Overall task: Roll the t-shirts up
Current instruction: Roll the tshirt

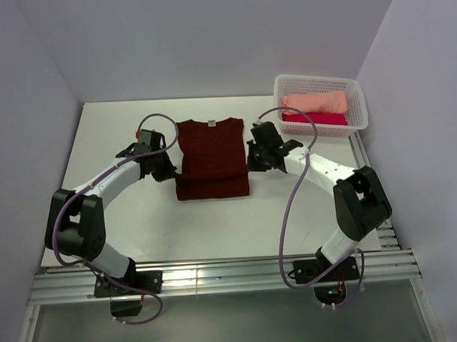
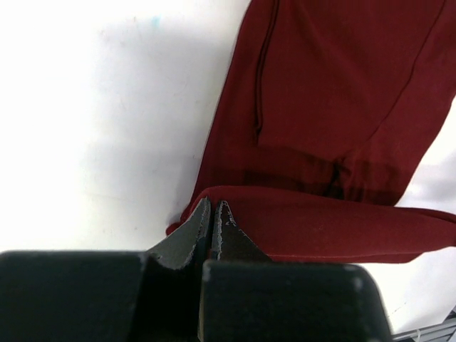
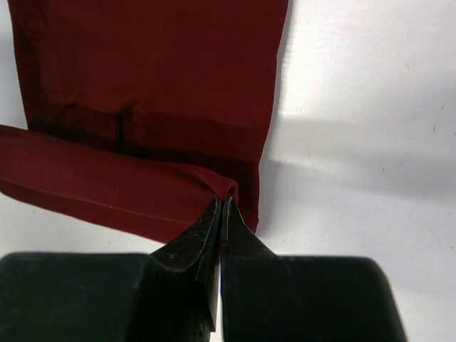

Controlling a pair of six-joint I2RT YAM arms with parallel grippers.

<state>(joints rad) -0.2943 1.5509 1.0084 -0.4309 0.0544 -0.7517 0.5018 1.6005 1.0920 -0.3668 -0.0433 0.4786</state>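
The dark maroon t-shirt lies flat on the white table, sleeves folded in, grey neck label at the far end. Its near end is turned over into a band across the shirt. My left gripper is shut on the left end of that band; the left wrist view shows the closed gripper at the fold of the shirt. My right gripper is shut on the right end; in the right wrist view the gripper pinches puckered cloth of the shirt.
A white mesh basket stands at the back right, holding a rolled peach shirt and a crimson one. Walls close in the table at the back and on both sides.
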